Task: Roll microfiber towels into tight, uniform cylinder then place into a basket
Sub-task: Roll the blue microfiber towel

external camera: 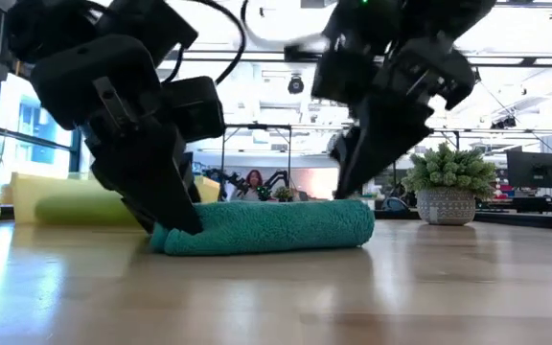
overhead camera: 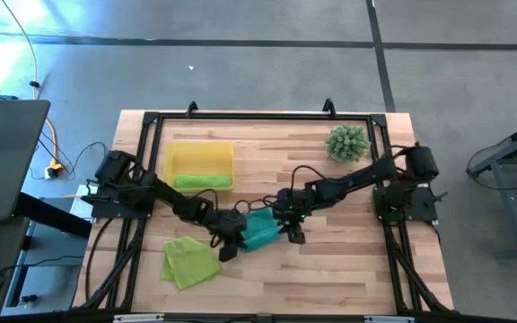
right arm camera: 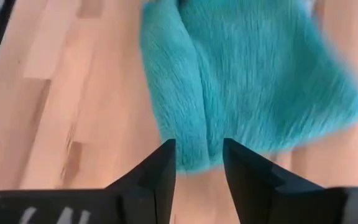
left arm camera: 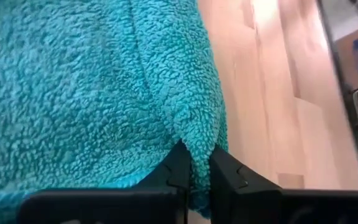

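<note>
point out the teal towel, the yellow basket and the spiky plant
teal towel [external camera: 276, 226], low view, middle of the pad's side
yellow basket [overhead camera: 199, 158], high view, bare floor above the green roll
spiky plant [overhead camera: 346, 143], high view, centre of the foliage

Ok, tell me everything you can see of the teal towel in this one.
The teal towel is a fluffy microfiber cloth folded into a low, squarish pad lying flat on the wooden table, near its middle. A seam where the outer layer folds over shows along its length. The left gripper has its fingers shut on an edge at one end; the right gripper sits at the other end with fingers apart, not clamping it. Nothing else touches it.
</note>
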You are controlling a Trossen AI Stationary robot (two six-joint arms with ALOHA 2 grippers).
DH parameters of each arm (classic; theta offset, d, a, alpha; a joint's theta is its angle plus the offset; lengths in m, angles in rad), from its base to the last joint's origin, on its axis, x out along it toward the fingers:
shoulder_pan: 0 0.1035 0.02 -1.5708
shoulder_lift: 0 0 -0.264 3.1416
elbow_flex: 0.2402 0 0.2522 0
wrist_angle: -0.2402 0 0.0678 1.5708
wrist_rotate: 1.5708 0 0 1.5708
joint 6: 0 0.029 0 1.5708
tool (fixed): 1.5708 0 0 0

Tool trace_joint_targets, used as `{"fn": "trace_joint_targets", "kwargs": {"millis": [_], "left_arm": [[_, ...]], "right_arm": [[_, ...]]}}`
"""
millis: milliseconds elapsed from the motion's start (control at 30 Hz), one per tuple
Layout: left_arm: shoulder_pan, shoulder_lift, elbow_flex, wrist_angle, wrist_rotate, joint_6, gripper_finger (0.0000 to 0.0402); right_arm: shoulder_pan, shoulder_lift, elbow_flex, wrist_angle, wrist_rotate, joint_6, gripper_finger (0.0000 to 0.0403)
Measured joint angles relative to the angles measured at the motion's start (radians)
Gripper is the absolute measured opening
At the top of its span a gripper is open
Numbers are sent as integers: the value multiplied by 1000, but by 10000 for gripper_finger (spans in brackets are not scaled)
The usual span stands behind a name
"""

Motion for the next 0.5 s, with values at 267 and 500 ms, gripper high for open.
{"fn": "trace_joint_targets", "kwargs": {"millis": [267, 500], "left_arm": [[7, -3, -52, 46, -8, -79, 16], [7, -2, -52, 43, -12, -93, 16]], "right_arm": [[182, -20, 0, 91, 305, -343, 111], [271, 59, 0, 98, 497, -456, 103]]}}
